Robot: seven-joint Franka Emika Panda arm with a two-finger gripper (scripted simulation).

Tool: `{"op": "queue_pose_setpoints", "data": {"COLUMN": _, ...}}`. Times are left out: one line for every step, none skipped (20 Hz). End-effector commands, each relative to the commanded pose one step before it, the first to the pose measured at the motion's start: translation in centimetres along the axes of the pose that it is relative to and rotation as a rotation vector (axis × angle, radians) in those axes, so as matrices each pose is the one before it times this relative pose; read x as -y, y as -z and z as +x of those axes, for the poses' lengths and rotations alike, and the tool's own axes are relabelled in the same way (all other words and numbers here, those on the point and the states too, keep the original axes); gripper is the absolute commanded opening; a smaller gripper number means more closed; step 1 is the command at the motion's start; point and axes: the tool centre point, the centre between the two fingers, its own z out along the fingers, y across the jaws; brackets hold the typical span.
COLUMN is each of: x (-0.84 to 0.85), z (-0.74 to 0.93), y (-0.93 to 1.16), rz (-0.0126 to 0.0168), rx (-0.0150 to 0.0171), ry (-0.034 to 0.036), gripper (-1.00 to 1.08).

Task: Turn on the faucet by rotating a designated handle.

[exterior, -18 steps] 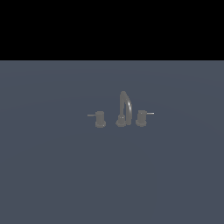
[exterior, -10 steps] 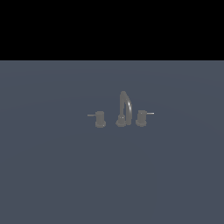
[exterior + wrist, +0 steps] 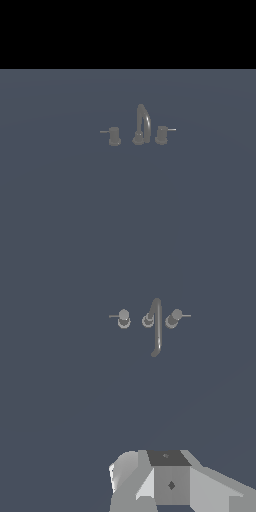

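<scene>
Slate-blue worktop (image 3: pixel 60 200) spreads all round, and the faucet (image 3: pixel 141 125) stands well ahead of your gripper (image 3: pixel 170 481), untouched. Only the gripper's body shows in the wrist view, so you cannot tell how wide its fingers stand. Your biggest risk is the arched spout, which rises just beside the handle (image 3: pixel 162 134); a careless approach would strike it. Next, the twin knob (image 3: pixel 114 135) looks identical, so you could turn the wrong one. Lastly, the thin lever rod (image 3: pixel 185 315) may slip from a poor grip.
</scene>
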Motion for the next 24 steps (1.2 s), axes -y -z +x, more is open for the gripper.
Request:
{"op": "queue_pose_setpoints", "data": {"x": -0.056, "z": 0.604, "y": -0.120, "rz": 0.00581, "rx": 0.00059, "ry": -0.01663, "gripper": -1.00}}
{"op": "queue_pose_setpoints", "data": {"x": -0.025, "z": 0.336, "y": -0.066, "rz": 0.00317, "rx": 0.00023, "ry": -0.00934, "gripper": -1.00}}
{"op": "queue_pose_setpoints", "data": {"x": -0.028, "z": 0.375, "y": -0.078, "rz": 0.00350, "rx": 0.00029, "ry": -0.01050, "gripper": -1.00}}
{"op": "queue_pose_setpoints", "data": {"x": -0.029, "z": 0.415, "y": -0.089, "rz": 0.00382, "rx": 0.00031, "ry": -0.01162, "gripper": -1.00}}
{"op": "queue_pose_setpoints", "data": {"x": -0.029, "z": 0.456, "y": -0.102, "rz": 0.00413, "rx": 0.00034, "ry": -0.01277, "gripper": -1.00}}
{"op": "queue_pose_setpoints", "data": {"x": -0.030, "z": 0.496, "y": -0.117, "rz": 0.00443, "rx": 0.00040, "ry": -0.01397, "gripper": -1.00}}
{"op": "queue_pose_setpoints", "data": {"x": -0.029, "z": 0.538, "y": -0.135, "rz": 0.00471, "rx": 0.00049, "ry": -0.01522, "gripper": -1.00}}
{"op": "queue_pose_setpoints", "data": {"x": -0.029, "z": 0.580, "y": -0.154, "rz": 0.00497, "rx": 0.00057, "ry": -0.01652, "gripper": -1.00}}
{"op": "queue_pose_setpoints", "data": {"x": -0.027, "z": 0.623, "y": -0.174, "rz": 0.00522, "rx": 0.00065, "ry": -0.01783, "gripper": -1.00}}
{"op": "queue_pose_setpoints", "data": {"x": -0.024, "z": 0.666, "y": -0.198, "rz": 0.00544, "rx": 0.00074, "ry": -0.01918, "gripper": -1.00}}
{"op": "queue_pose_setpoints", "data": {"x": -0.021, "z": 0.709, "y": -0.223, "rz": 0.00564, "rx": 0.00084, "ry": -0.02058, "gripper": -1.00}}
{"op": "queue_pose_setpoints", "data": {"x": -0.017, "z": 0.753, "y": -0.252, "rz": 0.00580, "rx": 0.00093, "ry": -0.02199, "gripper": -1.00}}
{"op": "queue_pose_setpoints", "data": {"x": -0.012, "z": 0.796, "y": -0.282, "rz": 0.00592, "rx": 0.00103, "ry": -0.02343, "gripper": -1.00}}
{"op": "queue_pose_setpoints", "data": {"x": -0.006, "z": 0.835, "y": -0.314, "rz": 0.00598, "rx": 0.00111, "ry": -0.02477, "gripper": -1.00}}
{"op": "queue_pose_setpoints", "data": {"x": 0.001, "z": 0.842, "y": -0.336, "rz": 0.00580, "rx": 0.00115, "ry": -0.02520, "gripper": -1.00}}
{"op": "queue_pose_setpoints", "data": {"x": 0.009, "z": 0.842, "y": -0.355, "rz": 0.00555, "rx": 0.00117, "ry": -0.02541, "gripper": -1.00}}
{"op": "queue_pose_setpoints", "data": {"x": 0.016, "z": 0.842, "y": -0.374, "rz": 0.00530, "rx": 0.00118, "ry": -0.02561, "gripper": -1.00}}
{"op": "queue_pose_setpoints", "data": {"x": 0.023, "z": 0.841, "y": -0.393, "rz": 0.00505, "rx": 0.00117, "ry": -0.02580, "gripper": -1.00}}
{"op": "queue_pose_setpoints", "data": {"x": 0.029, "z": 0.839, "y": -0.411, "rz": 0.00480, "rx": 0.00115, "ry": -0.02598, "gripper": -1.00}}
{"op": "queue_pose_setpoints", "data": {"x": 0.036, "z": 0.837, "y": -0.430, "rz": 0.00454, "rx": 0.00113, "ry": -0.02615, "gripper": -1.00}}
{"op": "queue_pose_setpoints", "data": {"x": 0.043, "z": 0.835, "y": -0.449, "rz": 0.00428, "rx": 0.00109, "ry": -0.02630, "gripper": -1.00}}
{"op": "queue_pose_setpoints", "data": {"x": 0.049, "z": 0.832, "y": -0.468, "rz": 0.00402, "rx": 0.00104, "ry": -0.02646, "gripper": -1.00}}
{"op": "queue_pose_setpoints", "data": {"x": 0.055, "z": 0.829, "y": -0.487, "rz": 0.00376, "rx": 0.00098, "ry": -0.02661, "gripper": -1.00}}
{"op": "queue_pose_setpoints", "data": {"x": 0.061, "z": 0.825, "y": -0.505, "rz": 0.00351, "rx": 0.00090, "ry": -0.02674, "gripper": -1.00}}
